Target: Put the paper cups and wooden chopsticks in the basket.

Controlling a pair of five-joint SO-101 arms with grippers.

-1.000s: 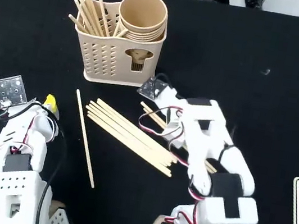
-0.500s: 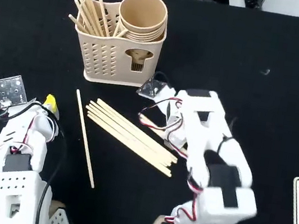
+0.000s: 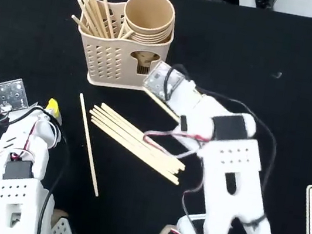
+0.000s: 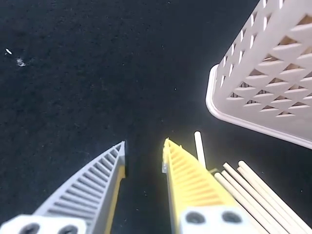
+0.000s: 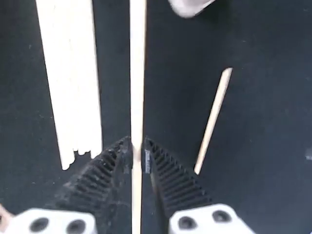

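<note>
Since a second ago, the right arm (image 3: pixel 229 149) has been lifted almost straight up from the tabletop in front of the basket (image 3: pixel 123 58), while the left arm has been kept where it was. The right end effector (image 5: pixel 136 142) is closed on a single wooden chopstick (image 5: pixel 137 73), which is gripped between the two black jaws and runs straight out ahead of them. In the high view this held chopstick (image 3: pixel 166 108) is seen slanting just in front of the basket's base.

The left end effector (image 4: pixel 144 144) is held low over the black tabletop (image 3: pixel 275 112) near its left front part, with a narrow gap between its jaws and nothing gripped.

A stack of paper cups (image 3: pixel 150 12) is set upright in the right compartment of the basket, and a bundle of chopsticks (image 3: pixel 93 9) is leaned in the left compartment. A loose pile of chopsticks (image 3: pixel 134 140) is laid diagonally on the tabletop between the two arms, and one separate chopstick (image 3: pixel 88 142) is laid just to its left, apart from the pile.
</note>
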